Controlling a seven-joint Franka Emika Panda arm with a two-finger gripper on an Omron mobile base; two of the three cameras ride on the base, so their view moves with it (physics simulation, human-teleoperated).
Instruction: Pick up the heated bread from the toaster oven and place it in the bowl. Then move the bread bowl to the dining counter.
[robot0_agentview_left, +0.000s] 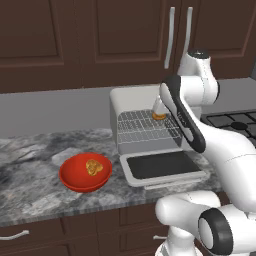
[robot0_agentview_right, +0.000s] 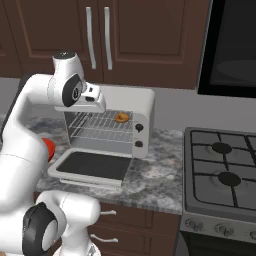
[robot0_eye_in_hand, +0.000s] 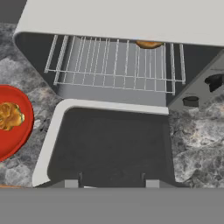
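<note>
While the arm (robot0_agentview_left: 187, 117) is bending over the open oven (robot0_agentview_right: 107, 135), its gripper state cannot be told. Smooth golden bread (robot0_agentview_right: 121, 118) is lying on the wire rack (robot0_eye_in_hand: 113, 65); the glossy red bowl (robot0_agentview_left: 75, 176) is holding a lumpy pastry (robot0_agentview_left: 93, 166).

— What do we have behind the gripper's working spot?
— We see dark brown wall cabinets (robot0_agentview_left: 60, 40) with long pale handles (robot0_agentview_right: 97, 37), and a plain grey backsplash (robot0_agentview_left: 50, 112) beneath them.
— And below it?
— A grey marbled worktop (robot0_agentview_left: 35, 180) over dark drawers (robot0_agentview_left: 75, 232).
— To its right?
— We make out a black gas hob (robot0_agentview_right: 225, 170), with a dark panel (robot0_agentview_right: 232, 47) above it.
</note>
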